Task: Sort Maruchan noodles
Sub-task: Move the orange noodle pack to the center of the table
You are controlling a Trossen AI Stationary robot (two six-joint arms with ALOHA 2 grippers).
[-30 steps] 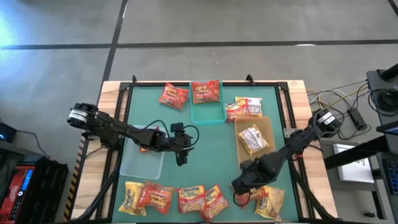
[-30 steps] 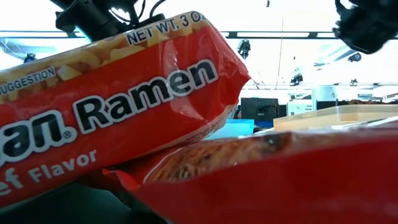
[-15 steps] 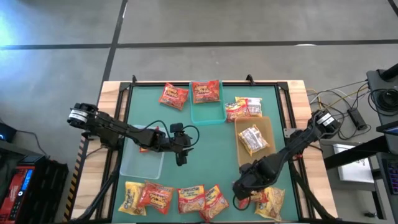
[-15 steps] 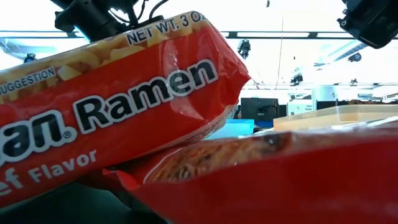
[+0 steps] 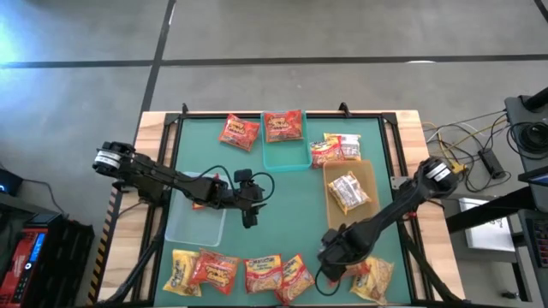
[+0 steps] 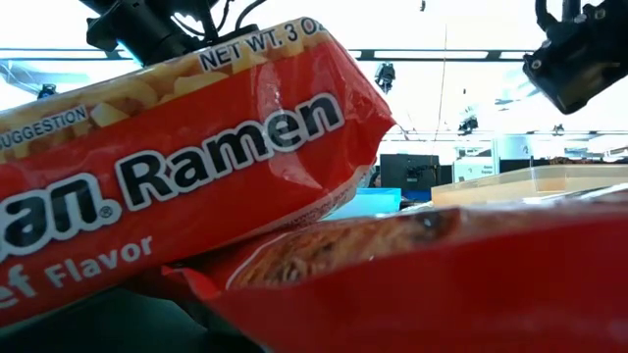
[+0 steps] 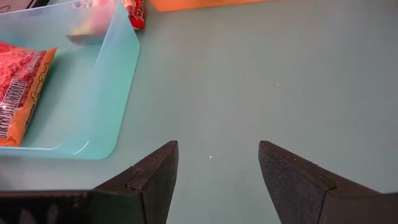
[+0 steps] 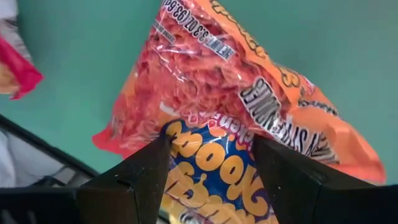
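Maruchan noodle packets lie spread over the green mat. Several lie in a row along the near edge [image 5: 263, 274], and two overlap at the near right [image 5: 372, 275]. My right gripper [image 5: 330, 267] hangs open above that pair, pointing steeply down. Its fingers straddle the orange packet, which lies on a yellow one. My left gripper [image 5: 249, 218] stands open over bare mat at mid-table. One orange packet [image 7: 22, 87] lies in the teal bin [image 5: 287, 152], a pale one in the tan bin [image 5: 349, 190], and others [image 5: 240, 131] lie flat at the far side.
A clear bin [image 5: 197, 221] sits under my left arm. Two more packets [image 5: 336, 148] lie between the teal and tan bins. In the low view two red packets [image 6: 196, 176] fill the foreground. Bare mat lies between the two grippers.
My right gripper has sunk toward the two packets at the near right, shifted a little toward the table's near edge, and rolled about its pointing line. It is still open. My left arm has kept still.
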